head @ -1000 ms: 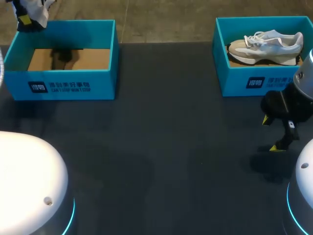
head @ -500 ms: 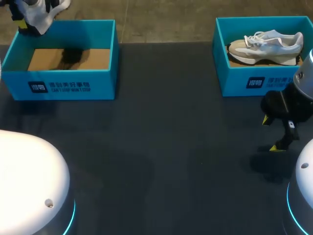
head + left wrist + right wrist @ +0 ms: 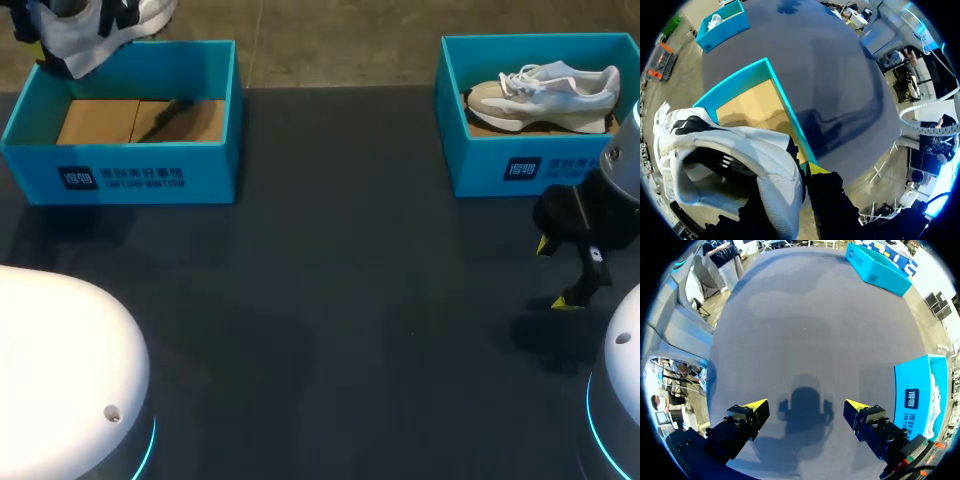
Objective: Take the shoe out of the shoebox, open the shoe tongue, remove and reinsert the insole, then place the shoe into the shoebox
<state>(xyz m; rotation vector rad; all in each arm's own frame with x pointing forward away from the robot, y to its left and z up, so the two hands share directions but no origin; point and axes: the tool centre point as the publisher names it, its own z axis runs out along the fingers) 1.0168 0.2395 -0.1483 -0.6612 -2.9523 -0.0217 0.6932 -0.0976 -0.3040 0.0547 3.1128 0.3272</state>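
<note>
Left jaws pinch a white sneaker (image 3: pixel 80 42) above the far-left open teal cardboard shoebox (image 3: pixel 130 170), and right jaws gape empty over the dark worktop (image 3: pixel 350 300).

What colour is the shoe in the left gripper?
The shoe is white with black patches, clearest in the left wrist view.

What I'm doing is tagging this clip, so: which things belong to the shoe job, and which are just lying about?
Part of the job:
- shoe, held up by the left gripper
- left shoebox, empty

Just there:
- second shoe, in the right shoebox
- right gripper, open above the table
</note>
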